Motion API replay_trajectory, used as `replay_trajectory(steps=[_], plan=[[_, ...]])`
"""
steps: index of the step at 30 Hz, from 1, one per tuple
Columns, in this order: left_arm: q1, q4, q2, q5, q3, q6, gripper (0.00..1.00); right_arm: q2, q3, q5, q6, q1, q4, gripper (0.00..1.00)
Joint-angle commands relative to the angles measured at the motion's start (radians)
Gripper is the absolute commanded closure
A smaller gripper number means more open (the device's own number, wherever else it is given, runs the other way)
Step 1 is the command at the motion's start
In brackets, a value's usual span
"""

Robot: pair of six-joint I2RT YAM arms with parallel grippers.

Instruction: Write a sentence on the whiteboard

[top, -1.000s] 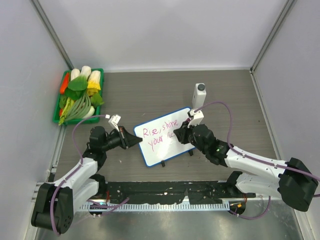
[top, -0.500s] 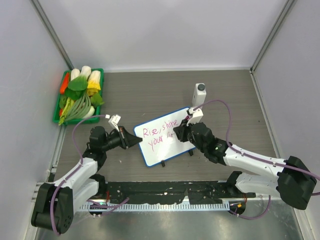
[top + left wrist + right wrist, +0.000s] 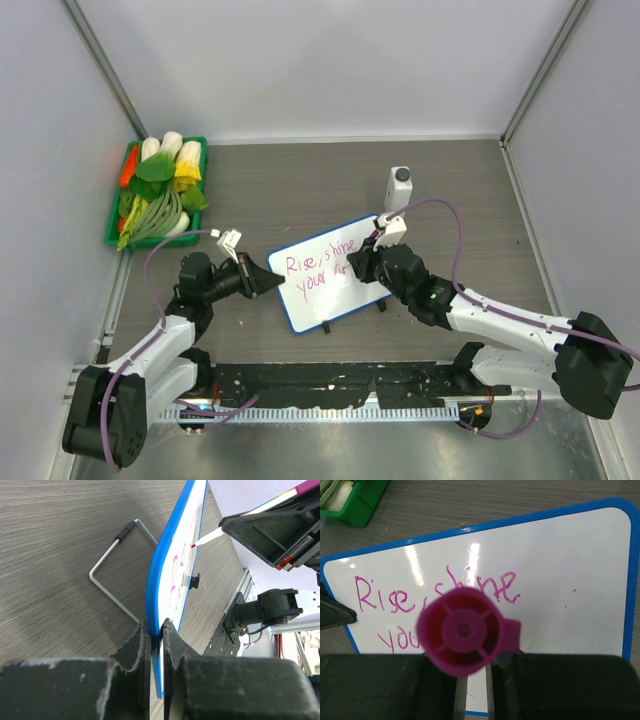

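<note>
Whiteboard (image 3: 312, 306) sits mid table (image 3: 300, 190), pink sentence (image 3: 318, 266) on it in two lines. Left gripper (image 3: 270, 281) pinched tight on its left rim. Right gripper (image 3: 362, 268) clamped on magenta marker (image 3: 465, 632), tip touching the second line.

Whiteboard (image 3: 315, 302) lies at the centre of the worktop (image 3: 300, 190), pink sentence (image 3: 318, 266) legible. Left gripper (image 3: 270, 282) fingers meet its 9 o'clock edge. Right gripper (image 3: 358, 268) sits over its 3 o'clock half. White bottle (image 3: 400, 190) stands at 1 o'clock, vegetable tray (image 3: 112, 236) at 10 o'clock.
</note>
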Motion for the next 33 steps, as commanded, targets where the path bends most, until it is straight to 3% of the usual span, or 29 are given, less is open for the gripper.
replay_trajectory(steps=[1, 23, 33], plan=[[0.008, 0.019, -0.008, -0.054, -0.006, 0.075, 1.00, -0.032, -0.029, 0.029, -0.002, -0.008, -0.025, 0.99], [0.008, 0.019, -0.007, -0.059, -0.006, 0.075, 1.00, -0.055, -0.094, -0.043, 0.041, -0.006, -0.045, 0.99], [0.008, 0.019, -0.011, -0.057, -0.008, 0.074, 1.00, -0.045, -0.097, -0.087, 0.078, -0.008, 0.042, 0.99]])
